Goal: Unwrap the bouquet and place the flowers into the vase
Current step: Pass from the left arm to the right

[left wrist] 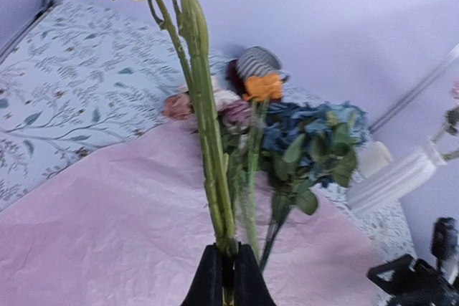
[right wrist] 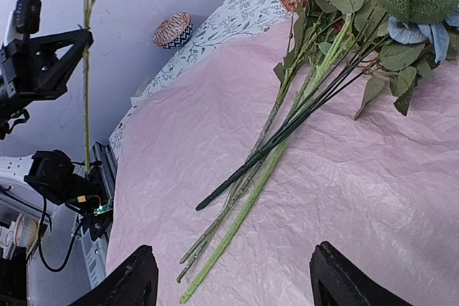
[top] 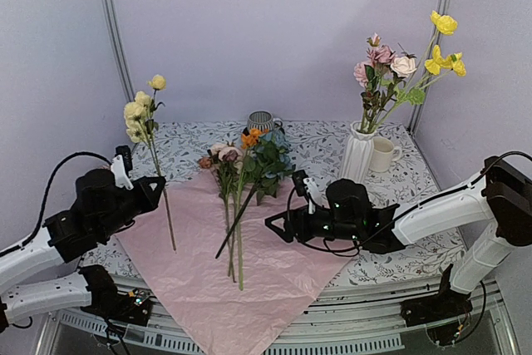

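The left gripper [left wrist: 228,281] has its black fingers pinched tight on the green stalk of a pale yellow artificial rose stem [top: 137,114], holding it upright over the left edge of the crinkled lilac-pink paper sheet [top: 274,268]; the right gripper [right wrist: 233,284] hangs low over that sheet with its fingers spread wide and nothing between them, near the loose bunch of green-stemmed artificial flowers [top: 239,205] lying flat there, heads toward the back. The unwrapping looks done; the step in hand, I'd say, is gathering the stems into a bouquet over the paper; the tall white ribbed ceramic vase [top: 357,160], standing well apart at the back right, holds pink roses and yellow poppies; I cannot see into the cream mug [top: 385,154] just beside it, nor the striped grey cup [top: 263,120] behind the bunch.
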Tool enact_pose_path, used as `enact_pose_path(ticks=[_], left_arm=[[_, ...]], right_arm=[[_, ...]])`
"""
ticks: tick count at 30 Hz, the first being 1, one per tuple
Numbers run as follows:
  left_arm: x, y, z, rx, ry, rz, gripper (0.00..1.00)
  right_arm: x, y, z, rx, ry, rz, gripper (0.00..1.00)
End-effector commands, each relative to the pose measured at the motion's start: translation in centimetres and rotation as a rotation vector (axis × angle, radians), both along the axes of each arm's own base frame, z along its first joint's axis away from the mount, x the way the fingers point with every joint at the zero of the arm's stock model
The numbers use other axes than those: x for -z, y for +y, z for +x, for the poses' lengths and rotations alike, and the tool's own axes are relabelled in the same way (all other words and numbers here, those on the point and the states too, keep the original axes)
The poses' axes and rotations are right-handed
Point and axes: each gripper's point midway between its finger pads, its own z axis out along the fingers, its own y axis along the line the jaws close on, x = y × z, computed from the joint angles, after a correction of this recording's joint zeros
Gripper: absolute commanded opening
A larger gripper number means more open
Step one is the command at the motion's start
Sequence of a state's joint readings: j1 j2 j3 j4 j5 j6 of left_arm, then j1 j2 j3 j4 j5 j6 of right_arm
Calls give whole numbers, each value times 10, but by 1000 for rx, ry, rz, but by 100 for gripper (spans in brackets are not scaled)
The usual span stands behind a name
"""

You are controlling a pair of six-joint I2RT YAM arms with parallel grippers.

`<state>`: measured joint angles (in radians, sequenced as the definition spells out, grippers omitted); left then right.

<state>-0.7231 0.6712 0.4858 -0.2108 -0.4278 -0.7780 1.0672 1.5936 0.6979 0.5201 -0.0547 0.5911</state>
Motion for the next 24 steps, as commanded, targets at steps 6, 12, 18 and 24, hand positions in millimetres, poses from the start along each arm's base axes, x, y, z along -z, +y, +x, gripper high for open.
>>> enact_pose_path(ticks=[6, 12, 18, 24], left_arm=[[-87, -62, -64, 566, -498, -182, 0], [-108, -89, -98, 817, -624, -231, 0], [-121, -103, -129, 1008, -714, -303, 0], [-125, -107, -139, 1059, -752, -311, 1]], right_arm=[[-72, 22, -27, -153, -116, 185, 72], [-135, 63, -46, -225, -270, 224, 70], [-186, 92, -64, -269, -409, 290, 70], [-214, 111, -74, -306, -487, 330, 63]])
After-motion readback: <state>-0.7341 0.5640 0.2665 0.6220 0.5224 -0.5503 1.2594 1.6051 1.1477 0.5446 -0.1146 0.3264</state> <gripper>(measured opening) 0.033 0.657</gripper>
